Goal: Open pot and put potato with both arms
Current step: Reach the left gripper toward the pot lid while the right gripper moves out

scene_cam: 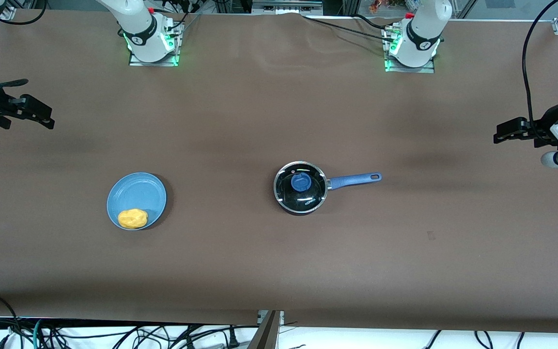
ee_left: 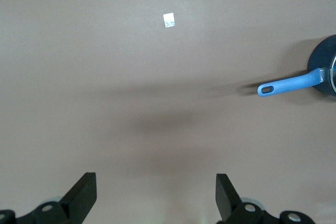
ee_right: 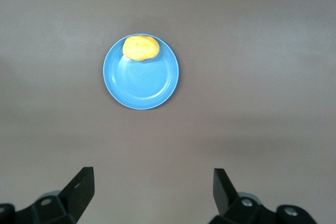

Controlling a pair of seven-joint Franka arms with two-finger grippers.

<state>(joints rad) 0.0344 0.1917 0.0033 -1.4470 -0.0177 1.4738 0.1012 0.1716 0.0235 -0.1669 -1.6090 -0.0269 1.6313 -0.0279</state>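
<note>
Pot point(scene_cam: 301, 187) lidded, potato point(scene_cam: 132, 218) on plate point(scene_cam: 139, 190); left gripper point(ee_left: 156, 199) and right gripper point(ee_right: 153, 195) wide apart.

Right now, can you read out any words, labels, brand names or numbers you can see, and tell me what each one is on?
Nothing can be read.
Glass lid on the pot: a small pale mark near the blue knob, too small to read.
Round badges on the two arm bases: too small to read.
Small square tag on the table: blurred, no text legible.
Potato and blue plate: no markings.

Potato point(scene_cam: 132, 218) on plate point(scene_cam: 138, 191) — lidded pot point(scene_cam: 300, 187) well apart.
</note>
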